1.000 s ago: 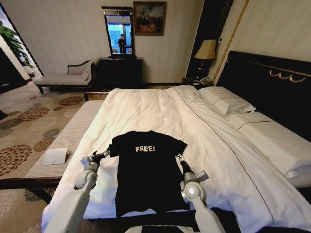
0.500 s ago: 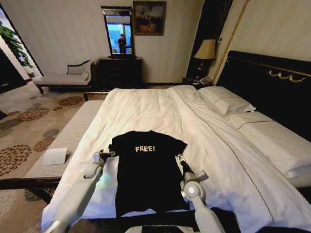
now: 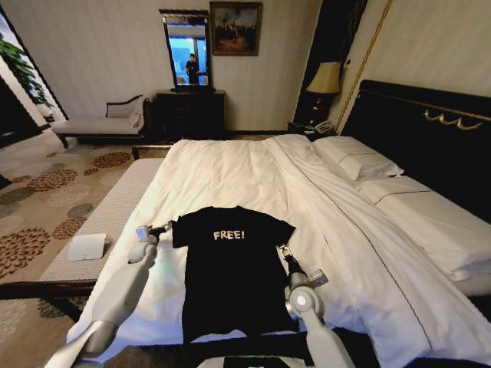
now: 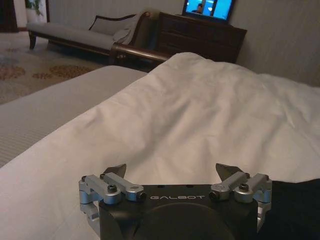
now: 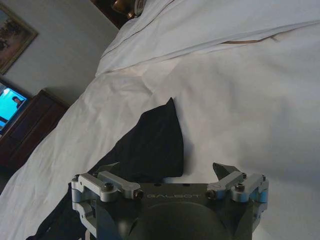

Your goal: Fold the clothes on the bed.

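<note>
A: Starting with the largest. One bed (image 3: 253, 172), white sheets and duvet, dark headboard (image 3: 430, 126) running along its right side. Two white pillows (image 3: 359, 157) lying against that headboard.

B: And the clothes?

A: One black T-shirt (image 3: 230, 268), lying flat on the near part of the bed, chest up, white "FREE!" lettering showing, both short sleeves spread out to the sides. It is looking small against the duvet.

B: Grippers, count and state.

A: Two. The left gripper (image 3: 163, 228) is hovering just beside the tip of the shirt's left sleeve; I cannot tell whether it is touching the fabric. In the left wrist view, the left gripper (image 4: 172, 172) is standing wide apart with nothing between its fingers, white duvet ahead and a strip of black cloth at the edge of the frame.

B: Right side?

A: The right gripper (image 3: 284, 250) is sitting low at the shirt's right edge, below the right sleeve. In the right wrist view, the right gripper (image 5: 167, 172) is also spread wide and gripping nothing, with the pointed black sleeve lying just in front of it on the duvet.

B: Anything else nearby?

A: One pale sheet of paper (image 3: 87, 246) lying on the grey bench (image 3: 107, 215) beside the bed.
</note>
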